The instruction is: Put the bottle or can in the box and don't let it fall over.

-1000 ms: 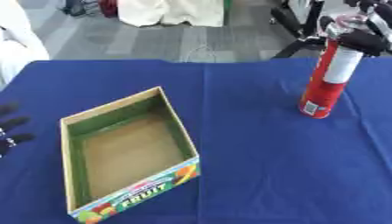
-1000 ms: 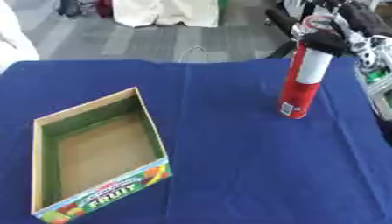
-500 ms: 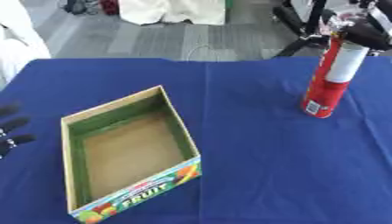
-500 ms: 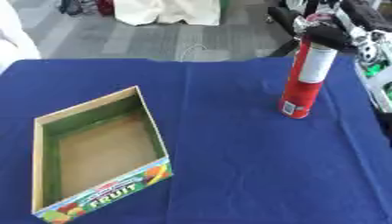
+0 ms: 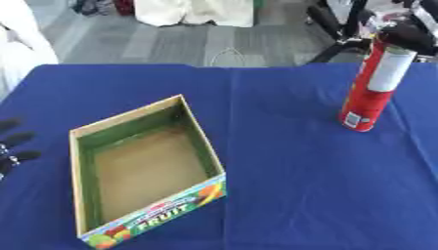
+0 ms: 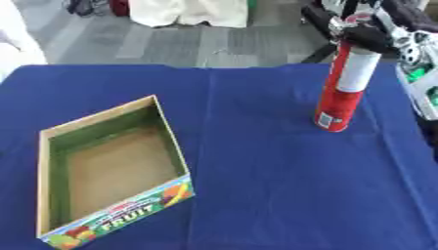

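A tall red can (image 6: 342, 88) with a white band around its upper part stood on the blue table (image 5: 291, 185), near the far right corner, leaning slightly to the right. The robot's right hand (image 6: 368, 34) was at the can's top, its dark fingers wrapped over and around the cap, so the hand was closed on the can. The can's base appeared to rest on the cloth, though whether it was fully seated or just lifted could not be told.

An open cardboard box (image 5: 141, 168) lay on the left half of the table, well apart from the can, turned askew so that one short end pointed toward the near edge. Its inner walls were green, its floor plain brown, and nothing lay inside it. The outer face of the near short end carried a colourful fruit print with the word FRUIT in white letters.

The left hand (image 5: 13, 146) showed only at the left edge of the table in the left eye view, just beside the box's left wall but not touching it. Its dark fingers were spread and fairly straight, holding nothing.

Beyond the far edge of the table was a grey floor (image 5: 171, 44) with a pale fabric shape (image 5: 205, 12) on it. A white and green object (image 6: 424, 93) sat at the right edge of the table in the right eye view, too cut off to identify
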Motion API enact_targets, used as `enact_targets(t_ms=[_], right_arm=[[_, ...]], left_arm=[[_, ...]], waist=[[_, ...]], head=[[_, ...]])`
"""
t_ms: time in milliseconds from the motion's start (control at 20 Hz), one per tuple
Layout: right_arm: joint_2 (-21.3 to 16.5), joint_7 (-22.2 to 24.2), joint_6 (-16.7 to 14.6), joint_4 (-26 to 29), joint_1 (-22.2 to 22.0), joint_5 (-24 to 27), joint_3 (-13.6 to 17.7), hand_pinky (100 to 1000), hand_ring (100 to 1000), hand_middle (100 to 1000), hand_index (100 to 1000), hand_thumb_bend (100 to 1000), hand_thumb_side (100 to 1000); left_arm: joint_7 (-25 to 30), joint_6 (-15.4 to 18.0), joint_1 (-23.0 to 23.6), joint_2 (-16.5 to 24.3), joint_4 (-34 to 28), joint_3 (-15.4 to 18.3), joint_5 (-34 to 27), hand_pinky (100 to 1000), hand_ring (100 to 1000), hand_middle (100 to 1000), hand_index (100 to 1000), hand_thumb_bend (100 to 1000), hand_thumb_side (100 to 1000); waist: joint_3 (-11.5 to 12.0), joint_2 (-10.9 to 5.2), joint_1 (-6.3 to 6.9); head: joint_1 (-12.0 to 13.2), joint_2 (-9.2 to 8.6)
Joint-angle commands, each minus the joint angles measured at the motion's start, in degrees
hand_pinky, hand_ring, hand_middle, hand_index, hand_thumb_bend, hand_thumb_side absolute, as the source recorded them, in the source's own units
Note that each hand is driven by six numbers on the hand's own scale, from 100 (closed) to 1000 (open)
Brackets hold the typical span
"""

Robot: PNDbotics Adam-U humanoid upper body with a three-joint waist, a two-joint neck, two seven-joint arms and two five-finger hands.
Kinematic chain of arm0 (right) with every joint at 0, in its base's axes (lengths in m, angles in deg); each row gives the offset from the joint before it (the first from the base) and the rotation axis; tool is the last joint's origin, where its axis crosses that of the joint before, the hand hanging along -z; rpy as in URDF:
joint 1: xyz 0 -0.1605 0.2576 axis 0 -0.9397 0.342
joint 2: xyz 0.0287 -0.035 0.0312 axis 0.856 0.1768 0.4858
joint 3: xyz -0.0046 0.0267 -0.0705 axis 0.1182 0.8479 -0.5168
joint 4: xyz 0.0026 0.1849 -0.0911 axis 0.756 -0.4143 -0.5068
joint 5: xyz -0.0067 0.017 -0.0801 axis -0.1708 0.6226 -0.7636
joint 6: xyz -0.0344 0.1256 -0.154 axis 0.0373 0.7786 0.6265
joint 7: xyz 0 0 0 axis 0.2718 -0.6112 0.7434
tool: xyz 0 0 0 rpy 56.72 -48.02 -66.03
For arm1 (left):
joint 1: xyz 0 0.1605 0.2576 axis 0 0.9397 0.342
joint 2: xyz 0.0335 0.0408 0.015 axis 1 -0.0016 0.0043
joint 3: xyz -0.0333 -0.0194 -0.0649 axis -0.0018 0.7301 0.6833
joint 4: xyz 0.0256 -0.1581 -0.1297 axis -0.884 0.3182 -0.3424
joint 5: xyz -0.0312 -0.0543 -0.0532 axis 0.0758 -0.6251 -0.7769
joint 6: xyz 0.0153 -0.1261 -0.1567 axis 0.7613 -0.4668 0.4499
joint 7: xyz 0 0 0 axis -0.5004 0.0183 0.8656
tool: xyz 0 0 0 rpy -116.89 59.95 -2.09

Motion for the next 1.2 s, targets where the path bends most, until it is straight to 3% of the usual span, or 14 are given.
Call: enact_targets(t_ms=[50,650,1200], right_arm=[[-1.29,0.02,-0.24,-0.31,1.47,-0.30,0.37,930,923,887,956,312,1000],[-1.46,0.66,-1.48,-1.96,2.69,0.27,0.34,927,924,890,958,282,1000],[-3.65,7.20,-0.63,4.65,1.20,-1.20,0.49,917,927,898,958,293,1000]], left_arm=[[0.14,0.07,-0.61,1.20,-0.89,0.21,0.25,712,827,842,769,196,923],[0.15,-0.03,-0.42,1.20,-0.84,0.27,0.44,711,828,843,769,197,925],[0.06,0.03,-0.14,1.39,-0.78,0.42,0.46,711,829,843,769,196,922]], waist=[[0.19,-0.59,-0.06],[0.18,-0.41,-0.36],[-0.55,-0.96,-0.37]], head=[[-0.11,-0.93],[-0.04,-1.11],[0.36,-0.14]])
